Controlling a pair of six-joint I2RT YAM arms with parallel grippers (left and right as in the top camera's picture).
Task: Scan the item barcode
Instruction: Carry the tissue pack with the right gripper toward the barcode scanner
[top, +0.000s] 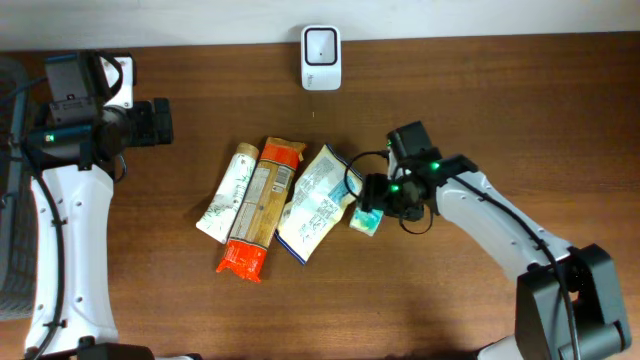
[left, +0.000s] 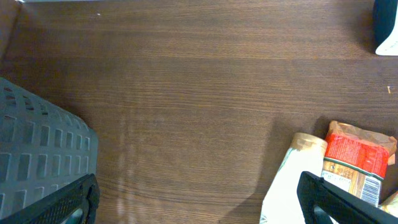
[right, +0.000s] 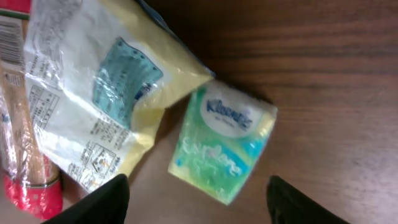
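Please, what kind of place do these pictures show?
Probably a mock shop checkout: a small white barcode scanner at the far edge of the dark brown wooden table, packaged groceries laid side by side, and a grey slotted plastic basket.

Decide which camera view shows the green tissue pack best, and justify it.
The right wrist view: the tissue pack lies whole and close, its Kleenex label readable. Overhead it is small and partly hidden by the right gripper. The left wrist view misses it.

A grey basket (left: 37, 149) left; white tube (left: 289, 186) beside red packet (left: 354, 152) right, on table (left: 186, 93)
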